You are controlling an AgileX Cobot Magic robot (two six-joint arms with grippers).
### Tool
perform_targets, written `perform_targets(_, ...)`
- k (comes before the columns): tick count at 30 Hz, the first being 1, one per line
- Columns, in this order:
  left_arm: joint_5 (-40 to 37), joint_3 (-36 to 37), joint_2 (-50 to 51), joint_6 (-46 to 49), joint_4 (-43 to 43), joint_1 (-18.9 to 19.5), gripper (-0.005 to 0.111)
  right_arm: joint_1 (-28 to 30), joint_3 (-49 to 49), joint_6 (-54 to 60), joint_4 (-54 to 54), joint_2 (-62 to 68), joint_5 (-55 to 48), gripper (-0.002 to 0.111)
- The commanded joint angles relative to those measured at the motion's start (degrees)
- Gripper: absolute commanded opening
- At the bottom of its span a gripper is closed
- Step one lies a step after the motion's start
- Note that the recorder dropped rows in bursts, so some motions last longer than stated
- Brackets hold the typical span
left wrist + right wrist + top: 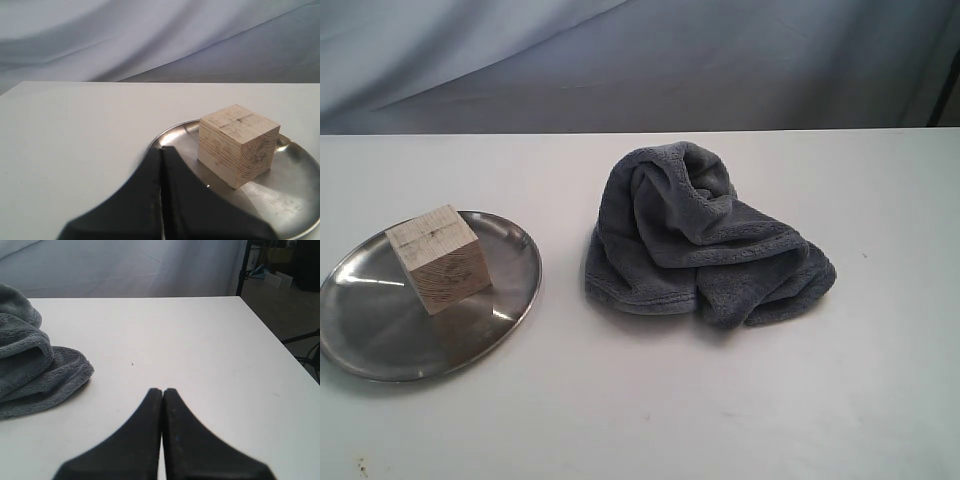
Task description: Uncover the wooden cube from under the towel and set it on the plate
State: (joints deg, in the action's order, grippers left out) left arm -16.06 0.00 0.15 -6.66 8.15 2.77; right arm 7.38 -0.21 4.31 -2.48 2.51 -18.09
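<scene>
The wooden cube (439,258) stands uncovered on the round silver plate (510,295) at the left of the white table; the left wrist view shows the cube (237,145) and the plate (295,190) too. The dark grey-blue towel (705,238) lies bunched in a heap near the table's middle, apart from the plate, and the towel (30,370) also shows in the right wrist view. My left gripper (162,149) is shut and empty, its tips short of the cube over the plate's rim. My right gripper (162,390) is shut and empty over bare table beside the towel. Neither arm shows in the exterior view.
The white table (740,400) ends at a far edge before a grey-blue cloth backdrop (620,60). In the right wrist view the table's side edge (280,350) drops off to a dark floor with a stand (243,265).
</scene>
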Motion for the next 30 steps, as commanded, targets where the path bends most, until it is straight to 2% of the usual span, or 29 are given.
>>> perform_targets(1, 0.79, 0.0, -0.15, -0.2, 0.07, 0.23, 0.0, -0.17, 0.21, -0.25, -0.19, -0.33, 0.23, 0.0)
perform_targets(30, 0.79, 0.0, -0.15, -0.2, 0.07, 0.23, 0.0, -1.76, 0.21, -0.25, -0.02, -0.33, 0.22, 0.0)
